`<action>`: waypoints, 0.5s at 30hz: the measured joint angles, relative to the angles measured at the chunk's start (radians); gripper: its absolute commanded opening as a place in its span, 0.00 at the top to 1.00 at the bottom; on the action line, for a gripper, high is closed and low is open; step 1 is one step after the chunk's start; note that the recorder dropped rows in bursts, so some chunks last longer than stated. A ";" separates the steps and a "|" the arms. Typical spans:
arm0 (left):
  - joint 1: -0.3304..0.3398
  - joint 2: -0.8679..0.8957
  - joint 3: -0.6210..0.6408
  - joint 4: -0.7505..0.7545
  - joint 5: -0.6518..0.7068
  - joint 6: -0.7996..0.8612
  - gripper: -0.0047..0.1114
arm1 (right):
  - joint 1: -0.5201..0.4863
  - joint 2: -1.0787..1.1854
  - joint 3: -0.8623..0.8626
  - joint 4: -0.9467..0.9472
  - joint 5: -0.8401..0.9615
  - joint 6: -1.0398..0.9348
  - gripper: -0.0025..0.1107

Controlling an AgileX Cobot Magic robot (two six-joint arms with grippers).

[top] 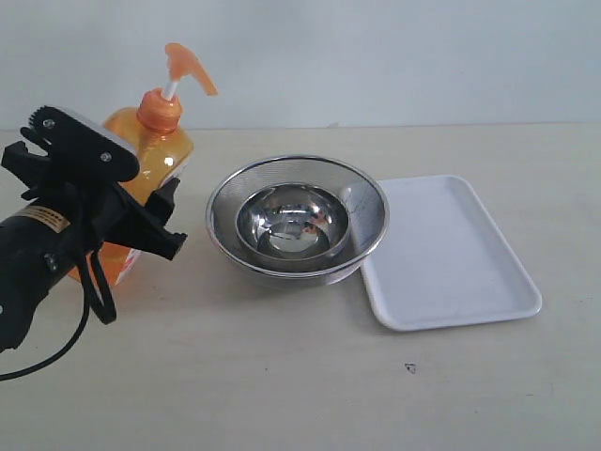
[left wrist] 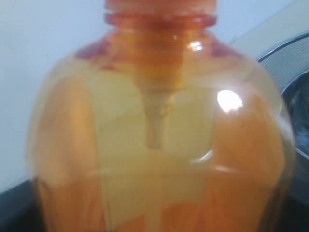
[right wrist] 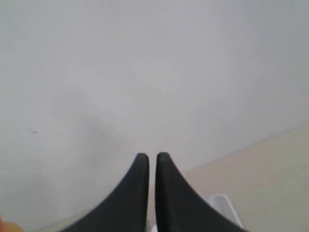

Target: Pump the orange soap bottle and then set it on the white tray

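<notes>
Bracing the orange soap bottle [top: 160,150] near the counter's far left corner.

The left gripper [top: 146,230] straddles the lower body with its jaws wide, one on each side. Firm contact cannot be confirmed: the left wrist view shows the bottle [left wrist: 154,145] filling most of the frame. The right gripper [right wrist: 152,164] is empty, its jaws nearly together, and faces the wall. The pump head [top: 183,66] stands raised. The bottle appears partly filled, so the weight probably sits low. Its smooth plastic wall is likely slippery and may flex, so grip the broad body below the shoulder and press straight down on the pump head. The white tray [top: 451,254] lies toward the right edge, beyond the steel strainer bowl [top: 362,202].
</notes>
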 measured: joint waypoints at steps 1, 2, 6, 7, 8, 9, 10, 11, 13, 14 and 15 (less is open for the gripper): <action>0.000 0.000 0.000 0.000 0.000 0.000 0.92 | 0.036 0.025 -0.032 0.000 -0.002 -0.023 0.97; 0.000 0.000 0.000 0.000 0.002 0.000 0.92 | 0.074 0.062 -0.061 0.000 -0.002 -0.043 0.97; 0.000 0.000 0.000 0.023 0.013 0.013 0.92 | 0.233 0.286 -0.151 0.000 -0.036 -0.112 0.97; 0.000 0.000 0.000 0.038 0.023 0.021 0.92 | 0.278 0.353 -0.174 0.000 -0.051 -0.129 0.97; 0.000 0.000 0.000 0.051 0.028 0.026 0.92 | 0.314 0.407 -0.193 0.000 -0.064 -0.139 0.97; 0.000 0.000 0.000 0.057 0.035 0.029 0.92 | 0.359 0.473 -0.217 0.000 -0.082 -0.147 0.97; 0.000 0.000 0.000 0.062 0.039 0.031 0.92 | 0.394 0.524 -0.242 0.000 -0.100 -0.149 0.97; 0.000 0.000 0.000 0.062 0.043 0.035 0.92 | 0.436 0.584 -0.271 0.000 -0.115 -0.156 0.97; 0.000 0.000 0.000 0.062 0.049 0.059 0.92 | 0.509 0.693 -0.327 0.000 -0.134 -0.169 0.97; 0.000 0.000 0.000 0.062 0.053 0.073 0.92 | 0.539 0.743 -0.361 0.000 -0.140 -0.179 0.97; 0.000 0.000 0.000 0.062 0.053 0.087 0.92 | 0.564 0.789 -0.396 0.000 -0.140 -0.195 0.97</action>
